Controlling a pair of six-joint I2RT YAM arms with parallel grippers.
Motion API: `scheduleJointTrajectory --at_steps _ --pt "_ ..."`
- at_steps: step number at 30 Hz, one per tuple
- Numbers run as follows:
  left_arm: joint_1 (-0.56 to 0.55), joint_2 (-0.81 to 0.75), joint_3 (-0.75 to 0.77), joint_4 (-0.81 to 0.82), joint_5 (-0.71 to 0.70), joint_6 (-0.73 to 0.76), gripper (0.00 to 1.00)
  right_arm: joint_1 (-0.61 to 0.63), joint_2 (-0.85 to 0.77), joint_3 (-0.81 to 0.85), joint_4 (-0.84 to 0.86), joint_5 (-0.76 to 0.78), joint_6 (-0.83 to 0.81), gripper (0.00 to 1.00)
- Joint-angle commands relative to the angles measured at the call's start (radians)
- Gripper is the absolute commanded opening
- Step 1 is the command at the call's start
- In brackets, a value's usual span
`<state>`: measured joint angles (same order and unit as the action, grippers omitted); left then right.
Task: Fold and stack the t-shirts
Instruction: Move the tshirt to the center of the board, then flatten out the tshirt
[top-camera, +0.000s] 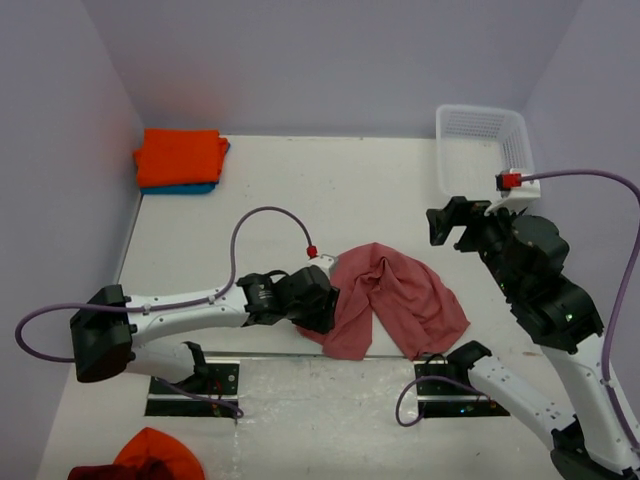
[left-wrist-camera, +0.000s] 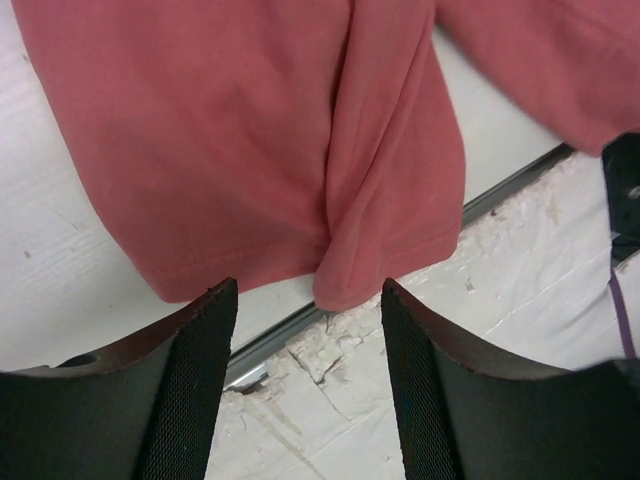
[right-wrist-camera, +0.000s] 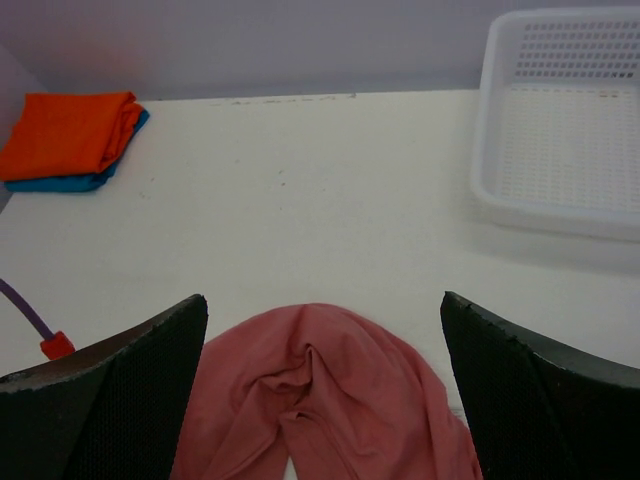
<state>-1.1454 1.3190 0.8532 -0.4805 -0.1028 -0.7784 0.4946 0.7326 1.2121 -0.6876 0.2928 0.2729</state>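
Here, the white plastic lattice basket (top-camera: 478, 108) sits far right, mesh floor showing. Left gripper (left-wrist-camera: 307, 290) spread beside the crumpled salmon-red cloth t-shirt (top-camera: 400, 295); right gripper (right-wrist-camera: 322, 298) gapes wide.

White lattice basket (top-camera: 470, 150) upright at table (top-camera: 330, 190) far right corner; lilac walls (top-camera: 330, 60) around.

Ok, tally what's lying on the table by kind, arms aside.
Folded shirts: 2, orange shirt on blue shirt
Loose shirts: 1, red shirt
Baskets: 1, white basket
Bunched cloths, near-left corner: 2, orange cloth, dark red cloth
Total: 6
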Motion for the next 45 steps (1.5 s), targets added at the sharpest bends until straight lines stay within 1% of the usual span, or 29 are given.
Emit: scheduleJointTrajectory --at_steps 1,5,7,11,16,22,24,25,26,27,28,30,31,32,33,34,35,36,38,40,43,44,45 --pt "-0.025 0.011 -0.049 0.071 0.012 -0.062 0.61 -0.002 -0.036 -0.017 0.014 -0.021 0.017 0.99" --pt "-0.039 0.040 -0.072 0.129 0.035 -0.073 0.56 -0.002 -0.062 -0.031 0.010 -0.024 0.015 0.99" --pt "-0.042 0.051 -0.089 0.155 0.060 -0.073 0.56 -0.002 -0.076 -0.040 0.008 -0.021 0.014 0.99" --pt "-0.042 0.068 -0.131 0.264 0.136 -0.081 0.56 -0.002 -0.099 -0.059 0.005 -0.018 0.015 0.99" --pt "-0.042 0.115 -0.174 0.322 0.189 -0.093 0.56 -0.004 -0.121 -0.063 0.003 -0.014 0.014 0.99" --pt "-0.042 0.163 -0.187 0.362 0.196 -0.084 0.56 -0.002 -0.125 -0.080 0.000 -0.020 0.020 0.99" --pt "-0.042 0.177 -0.180 0.361 0.181 -0.076 0.54 -0.002 -0.121 -0.085 0.000 -0.023 0.022 0.99" --pt "-0.042 0.180 -0.171 0.335 0.169 -0.071 0.51 -0.002 -0.119 -0.091 0.000 -0.023 0.023 0.99" --pt "-0.042 0.180 -0.148 0.317 0.141 -0.059 0.38 -0.002 -0.114 -0.094 0.002 -0.024 0.023 0.99" --pt "-0.042 0.165 -0.134 0.297 0.129 -0.053 0.24 -0.002 -0.111 -0.095 0.000 -0.023 0.025 0.99" --pt "-0.042 0.151 -0.119 0.246 0.111 -0.042 0.00 -0.002 -0.107 -0.100 -0.003 -0.020 0.028 0.99" --pt "-0.043 0.087 -0.053 0.165 0.033 -0.032 0.00 -0.002 -0.093 -0.103 -0.003 -0.020 0.028 0.99" --pt "-0.043 0.036 0.004 0.066 -0.036 -0.027 0.00 -0.002 -0.081 -0.111 0.003 -0.018 0.028 0.99" --pt "-0.043 0.036 0.038 0.009 -0.075 -0.027 0.00 -0.002 -0.081 -0.115 0.005 -0.021 0.028 0.99" --pt "-0.043 -0.008 0.068 -0.045 -0.109 -0.024 0.00 -0.002 -0.065 -0.118 0.005 -0.021 0.028 0.99" --pt "-0.043 -0.027 0.102 -0.150 -0.144 -0.021 0.00 -0.002 -0.056 -0.123 0.008 -0.021 0.031 0.99" --pt "-0.043 -0.061 0.166 -0.203 -0.205 -0.021 0.00 -0.002 -0.046 -0.125 0.010 -0.026 0.032 0.99" --pt "-0.042 -0.075 0.196 -0.289 -0.233 -0.019 0.00 -0.002 -0.023 -0.131 0.011 -0.032 0.032 0.99" --pt "-0.040 -0.093 0.291 -0.374 -0.318 -0.012 0.00 -0.002 -0.004 -0.138 0.017 -0.050 0.040 0.99" --pt "-0.021 -0.101 0.361 -0.472 -0.360 -0.002 0.00 -0.002 0.019 -0.152 0.025 -0.064 0.046 0.99" --pt "0.061 -0.102 0.379 -0.524 -0.390 0.037 0.00 -0.001 0.039 -0.178 0.034 -0.072 0.057 0.99" --pt "0.125 -0.104 0.373 -0.529 -0.384 0.050 0.00 -0.001 0.045 -0.183 0.031 -0.076 0.058 0.99" --pt "0.157 -0.106 0.363 -0.524 -0.382 0.071 0.00 -0.002 0.051 -0.187 0.022 -0.078 0.061 0.99"
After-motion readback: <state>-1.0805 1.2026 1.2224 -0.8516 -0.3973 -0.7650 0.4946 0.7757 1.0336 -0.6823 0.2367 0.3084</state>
